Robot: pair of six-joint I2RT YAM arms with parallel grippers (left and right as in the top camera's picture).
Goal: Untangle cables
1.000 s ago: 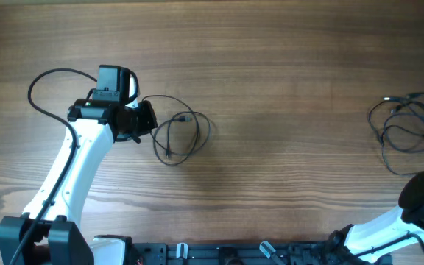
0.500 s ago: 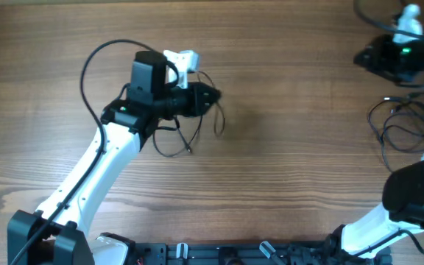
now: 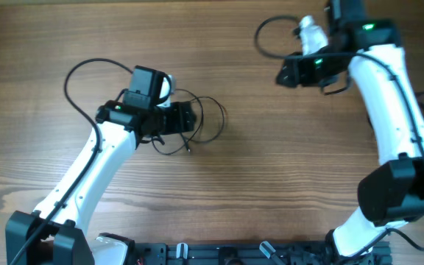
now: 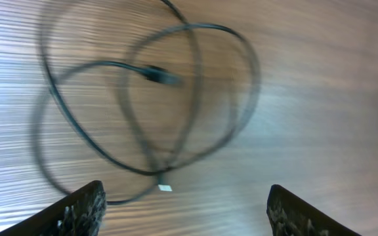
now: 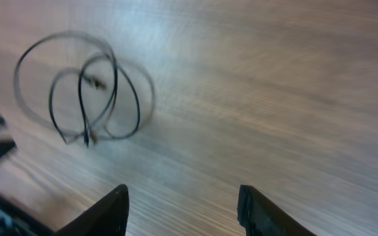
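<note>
cable (image 3: 210, 118): you have one thin black lead, coiled in several overlapping loops, lying flat, left of centre from overhead.
plug (image 4: 159, 75): dark, resting inside the loops.
tip (image 4: 165, 188): small, pale (blurred), at the coil's edge.

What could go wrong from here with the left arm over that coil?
1. The cable crosses itself in several loops; the open left gripper could close on two strands and tighten the tangle.
2. The open right gripper is still nearing the coil; a one-armed pull may drag the whole bundle.
3. Both wrist views are blurred, so aiming at a thin strand is uncertain.
</note>
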